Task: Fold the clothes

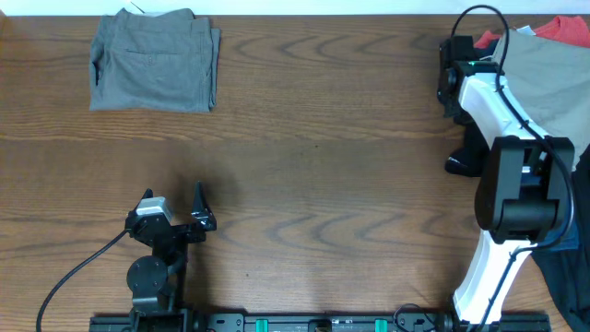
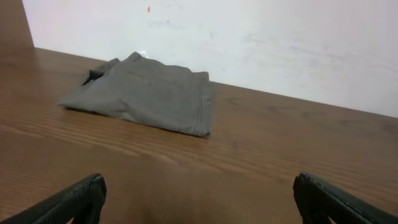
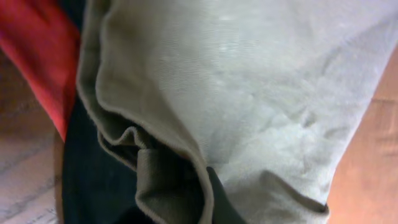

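Overhead: a grey garment lies folded into a neat rectangle at the far left of the bench, flat on the wood and well apart from both arms. The rest of the clothes sit in a loose pile at the far right corner. There we see a beige garment on top and a red garment showing at its far edge. A dark garment hangs at the near right edge of the bench.

The left pincer sits near the front left of the bench, over bare wood. The right pincer is at the left edge of the pile, against the beige garment. From above we cannot make out its fingers.

Left wrist: both fingertips show at the bottom corners, spread wide with nothing between them, so the left pincer is open and empty. The grey garment lies ahead, close to the white wall.

Right wrist: the view is filled by the beige garment, creased and bunched at its lower edge. The red garment lies to the left and the dark garment beneath. A strip of bench shows at the right. The fingers are not clearly visible here, so we cannot tell whether the right pincer is open, closed or gripping cloth.
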`<action>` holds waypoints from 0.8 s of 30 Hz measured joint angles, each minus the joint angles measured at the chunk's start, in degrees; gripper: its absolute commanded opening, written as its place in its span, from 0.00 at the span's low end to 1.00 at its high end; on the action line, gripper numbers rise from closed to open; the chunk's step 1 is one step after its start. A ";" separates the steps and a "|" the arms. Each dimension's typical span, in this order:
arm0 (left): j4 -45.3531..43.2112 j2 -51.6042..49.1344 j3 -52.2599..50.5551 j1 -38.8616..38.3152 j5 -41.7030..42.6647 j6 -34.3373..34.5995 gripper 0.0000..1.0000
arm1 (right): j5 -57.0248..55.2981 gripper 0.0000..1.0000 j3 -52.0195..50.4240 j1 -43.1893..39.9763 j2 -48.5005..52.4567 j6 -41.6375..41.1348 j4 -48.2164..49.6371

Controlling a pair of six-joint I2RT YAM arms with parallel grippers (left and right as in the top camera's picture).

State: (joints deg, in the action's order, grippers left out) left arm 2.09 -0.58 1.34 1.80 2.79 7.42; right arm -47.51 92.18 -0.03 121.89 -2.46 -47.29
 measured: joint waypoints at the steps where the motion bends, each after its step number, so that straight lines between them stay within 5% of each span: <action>1: 0.00 0.00 0.00 0.00 0.00 0.00 0.98 | 0.00 0.01 0.00 0.00 -0.90 -1.25 0.04; 11: 0.00 0.00 0.00 0.00 0.00 0.00 0.98 | -0.39 0.02 1.46 -1.07 -22.84 -7.39 4.42; 24: 0.00 0.00 0.00 0.00 0.00 0.00 0.98 | -6.78 0.01 1.95 -1.16 -42.03 -2.84 21.77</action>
State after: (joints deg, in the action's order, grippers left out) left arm 2.09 -0.58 1.34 1.80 2.79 7.42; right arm -54.28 94.13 -1.19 79.85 -5.30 -25.52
